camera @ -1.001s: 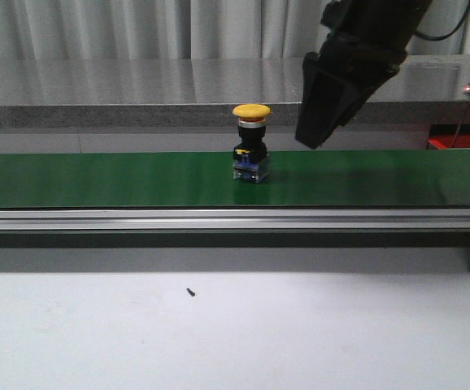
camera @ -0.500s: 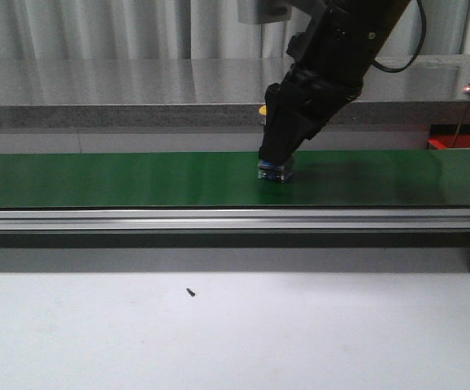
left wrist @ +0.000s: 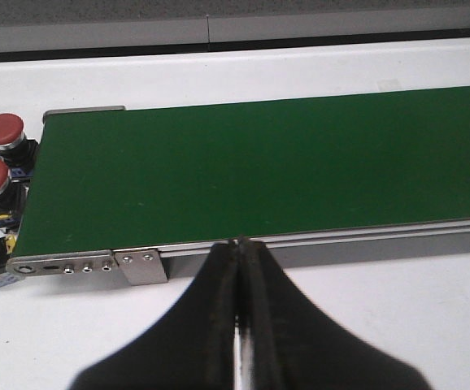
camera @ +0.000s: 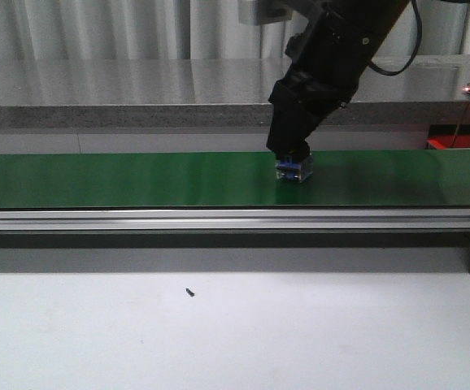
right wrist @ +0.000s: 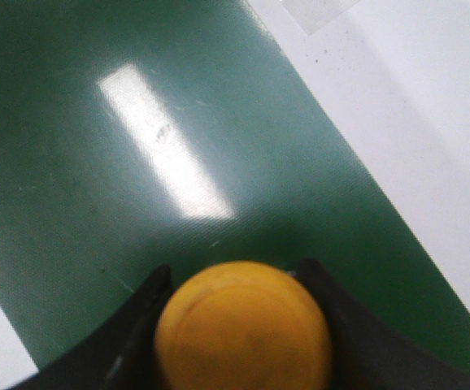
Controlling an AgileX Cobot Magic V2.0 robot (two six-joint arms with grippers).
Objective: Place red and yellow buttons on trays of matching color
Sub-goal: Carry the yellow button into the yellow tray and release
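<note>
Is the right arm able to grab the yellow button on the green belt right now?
Probably yes. The right gripper is already down over the yellow button on the green belt, with a finger on each side of its cap. Nothing else stands on the belt nearby to block it.

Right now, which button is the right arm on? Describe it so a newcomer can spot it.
Find the green conveyor belt running across the table. Right of its middle, the right gripper has its fingers on either side of a yellow button standing on the belt. It is the only button on the belt; the others, two red and one yellow, sit off the belt's end.
</note>
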